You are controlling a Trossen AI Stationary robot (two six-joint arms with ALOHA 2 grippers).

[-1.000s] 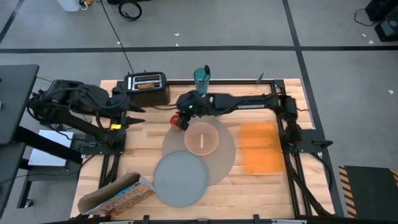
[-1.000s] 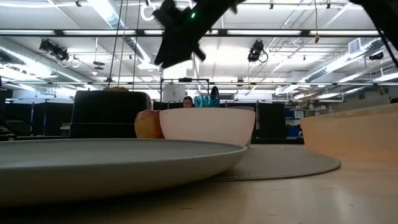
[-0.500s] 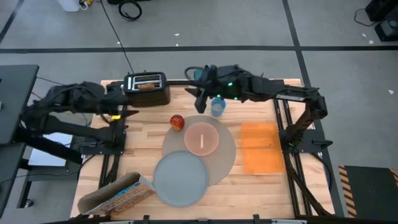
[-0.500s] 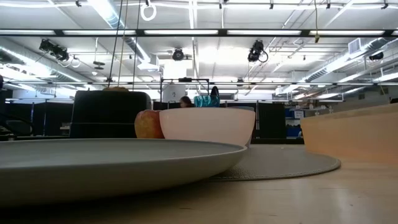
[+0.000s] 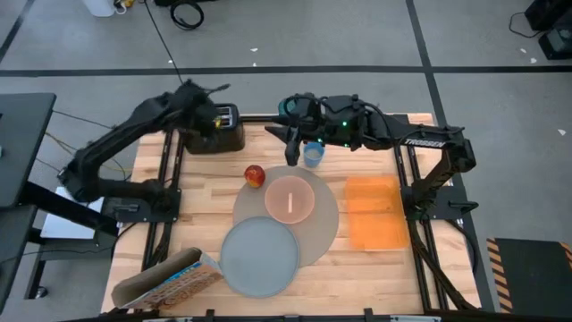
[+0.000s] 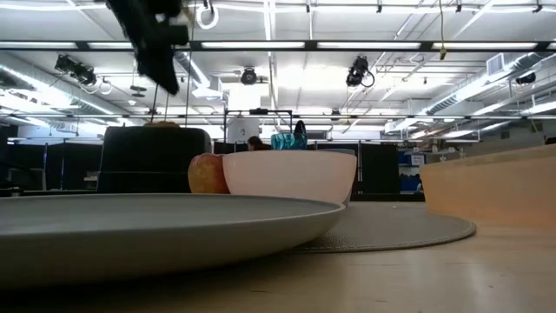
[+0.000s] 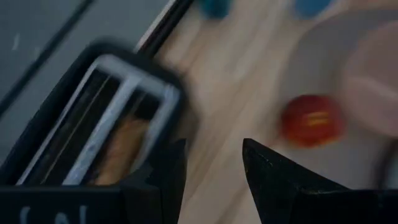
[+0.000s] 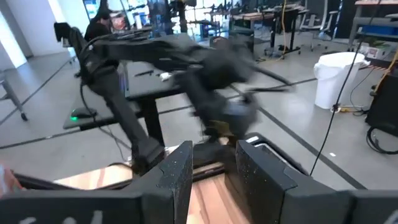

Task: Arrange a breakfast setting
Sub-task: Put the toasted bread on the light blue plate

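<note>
1. High view: the left gripper (image 5: 217, 114) hung over the black toaster (image 5: 213, 131) at the table's far edge, with the toast slice (image 5: 221, 114) directly beneath it in the slot. The right gripper (image 5: 284, 143) reached in just beside the light-blue cup (image 5: 313, 153). Nearer than both lay the red apple (image 5: 255, 175), the pink bowl (image 5: 290, 198) on the round placemat (image 5: 323, 228), and the grey plate (image 5: 259, 257) overlapping the placemat's near edge. A pale streak in the bowl, probably the spoon (image 5: 290, 205), ran lengthwise from far to near.
2. Low view: the left gripper (image 6: 156, 52) showed high above the toaster (image 6: 155, 158); the apple (image 6: 207, 173) sat just beside the bowl (image 6: 290, 175), with the plate (image 6: 156, 228) in front. The toast was hidden here.
3. Left wrist view: the fingers (image 7: 280, 180) stood spread apart, holding nothing. The toast (image 7: 123, 150) stood on edge in the toaster (image 7: 93, 118), its long axis along the slot; the apple (image 7: 311, 119) lay beyond the fingertips.
4. Right wrist view: the fingers (image 8: 261, 171) stood parted, gripping nothing, pointing toward the blurred left arm.
</note>
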